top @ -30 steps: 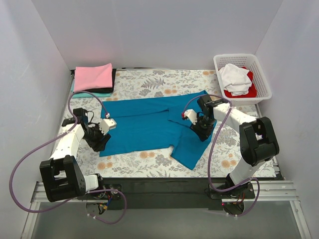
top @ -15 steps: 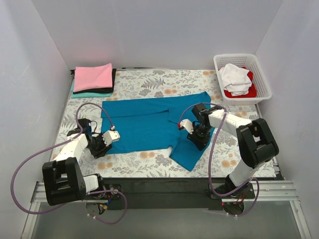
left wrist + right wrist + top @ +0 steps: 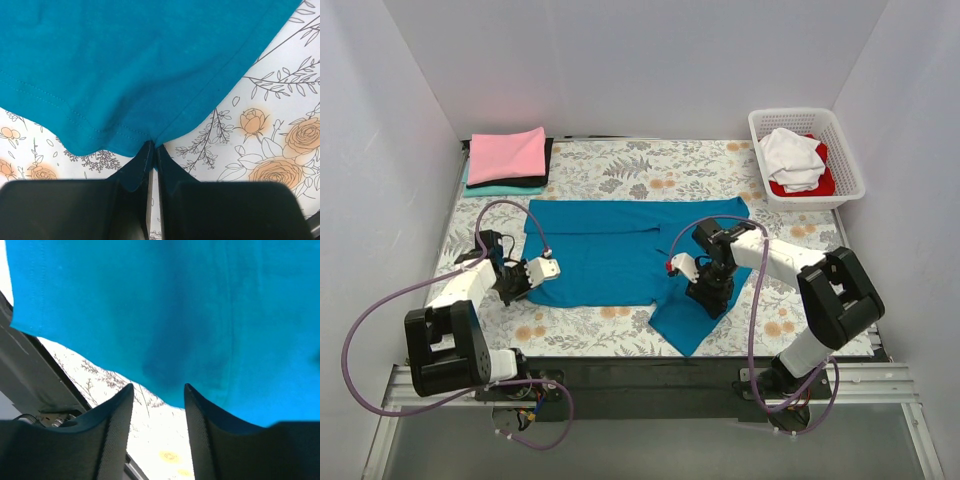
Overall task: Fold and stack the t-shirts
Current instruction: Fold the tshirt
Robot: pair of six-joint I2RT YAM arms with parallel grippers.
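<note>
Teal shirt partly folded mid-table, its long axis running from left edge to right edge.
We see the left gripper clamped on the left hem, cloth nipped between its jaws. The right gripper sits over the near-right part, jaws apart and gripping nothing, with the cloth's edge just ahead. Each arm is nearest its own end. The right arm hides how that sleeve lies. Folded shirts sit at the far-left corner, a basket at the far-right.

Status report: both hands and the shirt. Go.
Left hand shut on hem of deep teal-blue cloth t-shirt. Right hand open at its edge. Shirt partly folded, far side in. White plastic lattice basket stands apart.
</note>
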